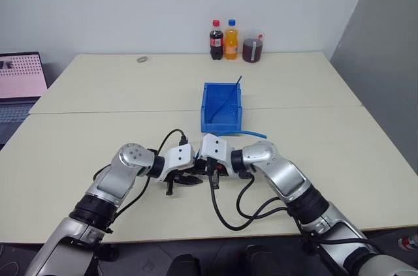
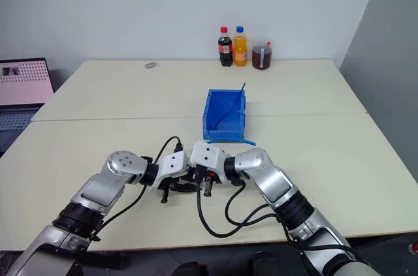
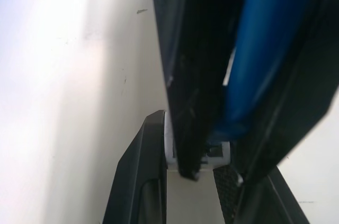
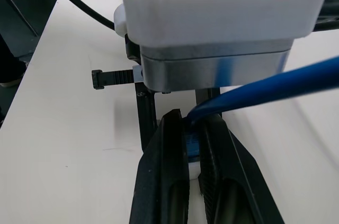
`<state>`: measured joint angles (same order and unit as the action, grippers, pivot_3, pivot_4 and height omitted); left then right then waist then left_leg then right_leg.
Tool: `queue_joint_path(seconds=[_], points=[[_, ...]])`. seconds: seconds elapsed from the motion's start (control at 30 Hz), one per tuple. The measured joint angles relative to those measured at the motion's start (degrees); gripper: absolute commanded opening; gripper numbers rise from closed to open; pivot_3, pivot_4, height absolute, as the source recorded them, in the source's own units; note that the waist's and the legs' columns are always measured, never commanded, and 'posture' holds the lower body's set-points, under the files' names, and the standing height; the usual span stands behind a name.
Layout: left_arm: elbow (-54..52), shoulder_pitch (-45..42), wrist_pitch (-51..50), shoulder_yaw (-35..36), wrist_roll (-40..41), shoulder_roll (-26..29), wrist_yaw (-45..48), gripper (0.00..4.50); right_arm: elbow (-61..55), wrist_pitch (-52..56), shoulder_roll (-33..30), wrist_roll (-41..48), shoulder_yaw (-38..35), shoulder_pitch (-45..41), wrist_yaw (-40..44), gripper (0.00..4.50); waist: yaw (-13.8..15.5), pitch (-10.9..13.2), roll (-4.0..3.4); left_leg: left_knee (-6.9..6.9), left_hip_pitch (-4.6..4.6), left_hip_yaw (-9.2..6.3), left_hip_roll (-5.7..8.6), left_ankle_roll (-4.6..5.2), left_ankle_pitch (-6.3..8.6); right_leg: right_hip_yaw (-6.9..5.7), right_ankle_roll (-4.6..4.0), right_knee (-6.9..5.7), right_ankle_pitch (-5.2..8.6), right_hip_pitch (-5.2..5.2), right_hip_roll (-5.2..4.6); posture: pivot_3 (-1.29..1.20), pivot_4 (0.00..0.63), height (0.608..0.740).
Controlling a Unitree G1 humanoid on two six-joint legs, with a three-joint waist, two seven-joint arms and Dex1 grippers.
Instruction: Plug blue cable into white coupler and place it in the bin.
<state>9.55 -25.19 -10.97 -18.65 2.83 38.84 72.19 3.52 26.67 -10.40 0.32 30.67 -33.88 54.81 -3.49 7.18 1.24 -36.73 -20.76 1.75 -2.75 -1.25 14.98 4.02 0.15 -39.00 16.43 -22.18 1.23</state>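
We have both tools meeting low over the counter: right tool clamped on the blue cable at its plug end, left tool clamped on the white coupler. Cable's long axis trails away toward the bin, free end lying just before its front lip. Three bottles stand at the far edge, close together.

Two grippers, left and right, meeting tip to tip low over the table, near the bin, blue cable trailing toward it, bottles at the far edge.
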Motion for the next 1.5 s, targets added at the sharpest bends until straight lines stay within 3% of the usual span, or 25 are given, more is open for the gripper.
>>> queue_joint_path(seconds=[0.4, 0.43, 0.47, 0.9, 1.0, 1.13, 1.23, 1.37, 1.5], points=[[-0.1, 0.1, 0.2, 0.1, 0.1, -0.2, -0.7, 0.81, -1.1, 0.0, -0.5, 0.9, -0.9, 1.2, -0.9, 0.02, 0.0, 0.1, -0.01, 0.12, -0.01, -0.03, -0.03, 0.00, 0.00, -0.02, 0.05, 0.02, 0.14, -0.03, -0.25, 0.00, 0.150, 0.740], [-0.1, 0.4, 0.2, 0.4, 0.5, -0.4, -1.0, 1.37, -1.3, 0.0, -0.5, 1.1, -1.2, 1.6, -1.1, 0.02, 0.0, 0.2, -0.01, 0.12, -0.03, -0.03, -0.04, 0.00, 0.00, -0.02, 0.07, 0.03, 0.14, -0.03, -0.28, 0.00, 0.150, 0.740], [-0.2, 0.5, 0.1, 0.6, 0.8, -0.4, -1.4, 1.62, -1.5, 0.2, -0.8, 1.2, -1.2, 1.9, -1.3, 0.02, 0.1, 0.3, 0.00, 0.12, -0.05, -0.04, -0.04, 0.00, 0.00, -0.02, 0.08, 0.02, 0.13, -0.03, -0.31, 0.00, 0.150, 0.740], [-3.9, 5.1, -3.0, 6.6, 5.9, 1.3, -2.8, 4.39, -11.1, 7.8, -2.9, 5.2, -5.7, 6.4, -3.8, 0.02, 0.1, 1.4, 0.68, 0.59, -0.22, -0.04, -0.05, -0.04, 0.01, -0.09, 0.34, 0.06, 0.19, -0.21, -0.42, 0.00, 0.150, 0.740], [-5.2, 5.3, -3.9, 7.6, 6.5, 1.4, -3.0, 4.50, -12.0, 10.2, -2.3, 6.4, -6.8, 6.4, -5.0, 0.02, 0.1, 1.6, 0.70, 0.66, -0.36, -0.06, -0.05, -0.04, 0.01, -0.12, 0.34, 0.06, 0.26, -0.36, -0.41, 0.00, 0.150, 0.740], [-8.4, 6.0, -6.4, 9.8, 9.0, 1.8, -3.5, 4.50, -13.6, 15.9, -0.2, 9.8, -9.8, 6.1, -7.7, 0.02, 0.1, 1.6, 0.71, 0.52, -1.56, -0.12, -0.05, -0.10, -0.03, -0.19, 0.41, -0.02, 0.20, -1.42, -0.41, 0.00, 0.150, 0.740], [-12.7, 6.8, -10.4, 11.8, 12.0, 3.8, -3.0, 4.50, -16.4, 21.6, 1.3, 13.7, -15.4, 4.4, -10.8, 0.02, 0.3, 1.7, 0.67, 0.22, -2.36, -0.26, -0.04, -0.16, -0.06, -0.35, 0.16, -0.07, -0.03, -2.02, -0.46, 0.00, 0.150, 0.740], [-14.1, 5.0, -14.0, 14.7, 13.7, 3.9, -6.3, 4.50, -17.6, 26.3, 2.7, 18.1, -25.6, -2.3, -16.2, 0.02, 0.4, 2.1, 0.68, 0.03, -2.43, -0.29, 0.02, -0.21, 0.00, -0.42, 0.22, -0.01, -0.06, -1.95, -0.53, 0.00, 0.150, 0.740], [-12.8, 0.1, -14.8, 16.6, 13.7, 3.3, -10.4, 4.50, -9.9, 26.5, 2.1, 20.1, -34.2, -11.9, -21.2, 0.02, 0.4, 2.6, 0.76, -0.16, -2.52, -0.25, 0.08, -0.21, 0.00, -0.40, 0.40, 0.00, -0.19, -1.96, -0.52, 0.00, 0.150, 0.740]])
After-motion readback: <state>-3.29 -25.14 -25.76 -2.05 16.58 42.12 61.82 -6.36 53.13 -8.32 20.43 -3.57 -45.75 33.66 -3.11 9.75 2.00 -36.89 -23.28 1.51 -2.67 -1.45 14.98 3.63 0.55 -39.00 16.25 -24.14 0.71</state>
